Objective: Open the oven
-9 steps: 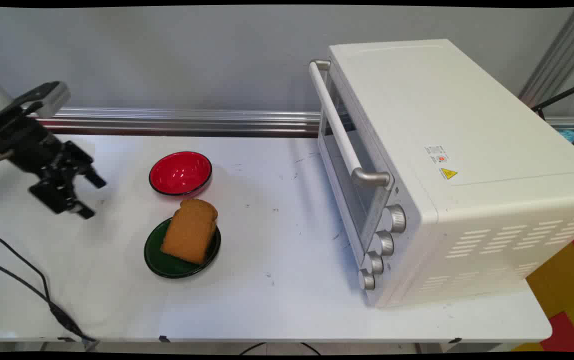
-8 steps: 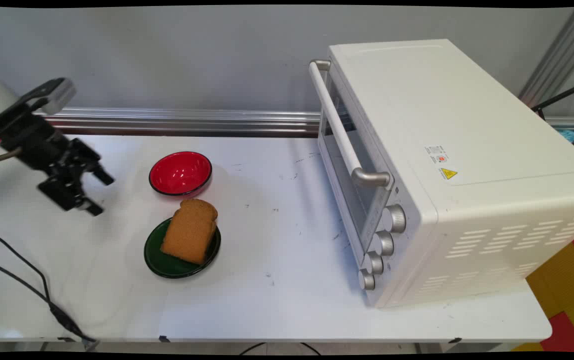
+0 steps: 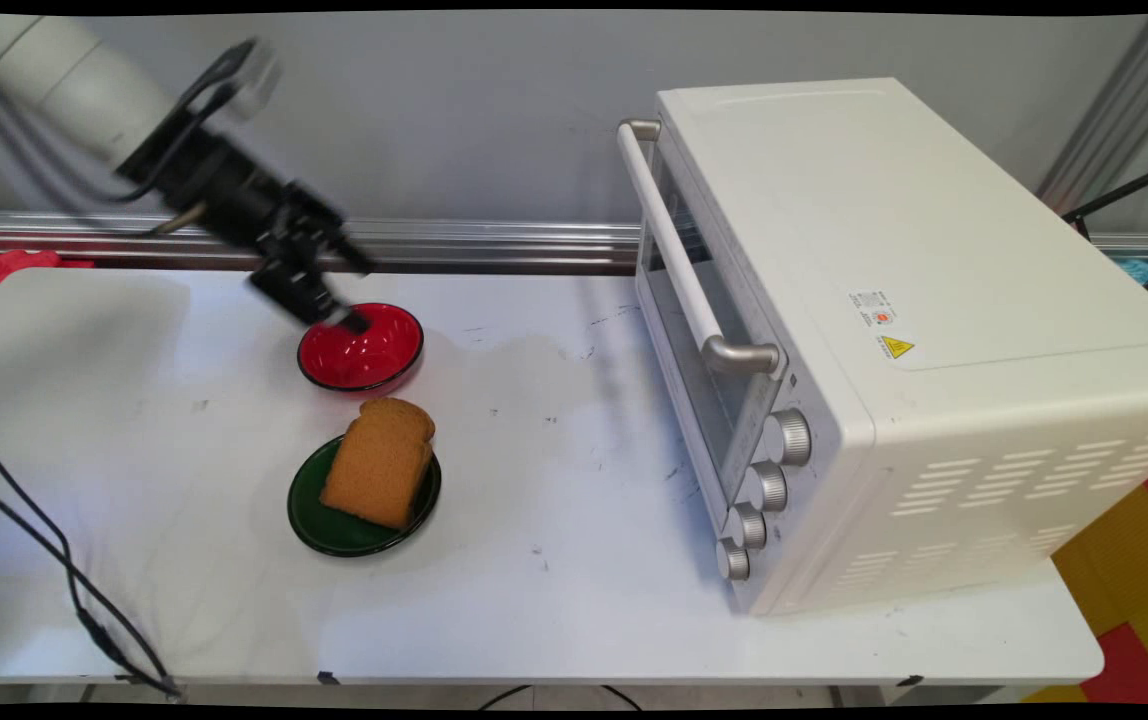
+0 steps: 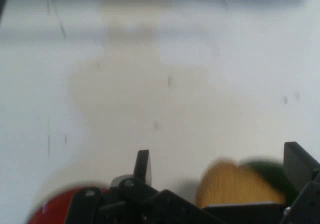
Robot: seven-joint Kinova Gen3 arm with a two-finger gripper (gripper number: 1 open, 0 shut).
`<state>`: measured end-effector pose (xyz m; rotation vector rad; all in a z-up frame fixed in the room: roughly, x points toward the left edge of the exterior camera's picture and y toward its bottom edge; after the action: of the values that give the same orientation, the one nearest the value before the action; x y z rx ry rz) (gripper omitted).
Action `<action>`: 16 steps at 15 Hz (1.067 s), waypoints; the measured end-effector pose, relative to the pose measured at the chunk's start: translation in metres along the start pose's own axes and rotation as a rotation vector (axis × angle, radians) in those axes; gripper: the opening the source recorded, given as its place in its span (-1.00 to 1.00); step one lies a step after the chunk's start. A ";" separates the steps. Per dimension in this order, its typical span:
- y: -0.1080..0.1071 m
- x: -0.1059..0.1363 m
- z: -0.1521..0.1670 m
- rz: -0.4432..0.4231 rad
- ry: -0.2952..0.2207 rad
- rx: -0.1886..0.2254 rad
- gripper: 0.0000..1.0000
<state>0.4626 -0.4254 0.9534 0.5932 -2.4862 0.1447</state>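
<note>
The end effector (image 3: 349, 290) hangs above the far left rim of a red bowl (image 3: 366, 350), its two black fingers spread apart and holding nothing. In the hand view the end effector (image 4: 220, 159) shows the same: one finger (image 4: 143, 165) stands at the left and the other at the right edge, with nothing gripped between them.

The red bowl sits on the white desk (image 3: 554, 600) toward its far left part and appears in the hand view (image 4: 55, 206) as a red patch at the bottom left. Just near of the bowl lies a dark green plate (image 3: 309, 515), and on it rests a slice of brown bread (image 3: 379, 462), leaning so that its rounded top points toward the bowl. Plate and bowl do not touch. In the hand view the bread (image 4: 235, 186) and a part of the green plate (image 4: 270, 171) show between the fingers at the bottom right.

On the right side of the desk, well apart from the dishes, stands a white toaster oven (image 3: 914, 330), its door shut. A long white handle (image 3: 679, 260) runs across the door, and four silver knobs (image 3: 769, 485) sit in a row at its near end. Black cables (image 3: 54, 570) trail across the near left corner of the desk.
</note>
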 end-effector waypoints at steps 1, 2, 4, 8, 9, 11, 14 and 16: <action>0.000 0.028 0.003 0.008 0.019 0.006 1.00; 0.001 0.048 0.004 0.010 0.031 0.009 1.00; 0.003 0.093 0.008 0.014 0.044 0.007 1.00; 0.002 0.154 0.008 0.011 0.076 0.000 1.00; 0.001 0.171 0.008 0.012 0.086 -0.004 1.00; 0.001 0.195 0.007 0.014 0.100 -0.009 1.00; 0.000 0.227 0.006 0.011 0.110 -0.023 1.00; 0.000 0.243 0.007 0.012 0.110 -0.036 1.00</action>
<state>0.2800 -0.5201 1.0831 0.5407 -2.3815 0.1328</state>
